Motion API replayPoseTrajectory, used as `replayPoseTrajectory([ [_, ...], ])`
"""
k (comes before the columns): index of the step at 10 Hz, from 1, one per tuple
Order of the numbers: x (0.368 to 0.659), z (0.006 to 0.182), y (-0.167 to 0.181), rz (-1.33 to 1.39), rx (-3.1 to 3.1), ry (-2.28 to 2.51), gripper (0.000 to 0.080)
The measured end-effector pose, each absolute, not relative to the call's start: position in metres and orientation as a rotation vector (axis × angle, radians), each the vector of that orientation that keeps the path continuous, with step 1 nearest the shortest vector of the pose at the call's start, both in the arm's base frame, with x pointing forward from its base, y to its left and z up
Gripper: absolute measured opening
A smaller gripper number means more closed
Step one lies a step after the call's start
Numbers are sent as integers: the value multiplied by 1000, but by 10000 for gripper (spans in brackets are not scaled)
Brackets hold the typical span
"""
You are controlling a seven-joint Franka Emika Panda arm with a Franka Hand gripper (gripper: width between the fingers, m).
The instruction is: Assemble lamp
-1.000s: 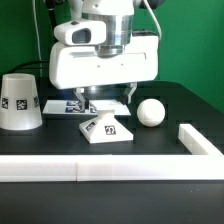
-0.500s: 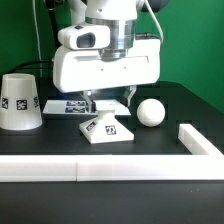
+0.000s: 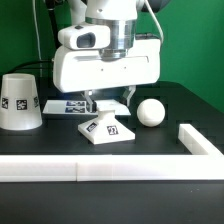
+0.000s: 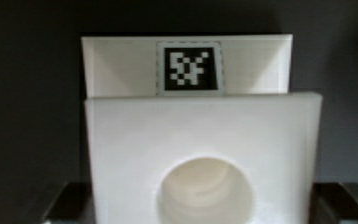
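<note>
Hidden: the lamp base's (image 3: pixel 109 100) white top covers part of the marker board (image 3: pixel 62 104) behind it, and the arm is cut off above. In the wrist view the fingers are only dim shapes flanking the lamp base (image 4: pixel 202 140); contact cannot be told there.

Tool: fingers (image 3: pixel 90 100) closed on the lamp base (image 3: pixel 105 129).

The base sits mid-desk (image 3: pixel 165 145); its tag (image 4: pixel 188 66) and round socket (image 4: pixel 206 192) are clear.

The bulb (image 3: pixel 151 112) lies near the base on the exterior view's right, apart from it. The shade (image 3: pixel 20 101) stands well apart on the left. The white bar (image 3: pixel 110 169) edges the front, with bare desk between it and the base.

Change: the fingers have closed since the earlier pictures; over the full second the tool body has shifted slightly rightward in the exterior view.
</note>
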State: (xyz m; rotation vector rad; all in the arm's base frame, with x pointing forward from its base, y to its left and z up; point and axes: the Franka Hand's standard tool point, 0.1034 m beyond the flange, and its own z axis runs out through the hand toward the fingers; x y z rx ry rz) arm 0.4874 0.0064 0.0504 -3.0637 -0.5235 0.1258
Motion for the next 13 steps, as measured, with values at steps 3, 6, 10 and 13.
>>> replayPoseTrajectory([
  [3, 498, 51, 13, 110, -3070, -500, 535],
  [6, 534, 51, 37, 85, -3089, -395, 537],
  [10, 580, 51, 59, 6, -3100, -283, 537],
  [13, 599, 51, 68, 1, -3097, -214, 537],
])
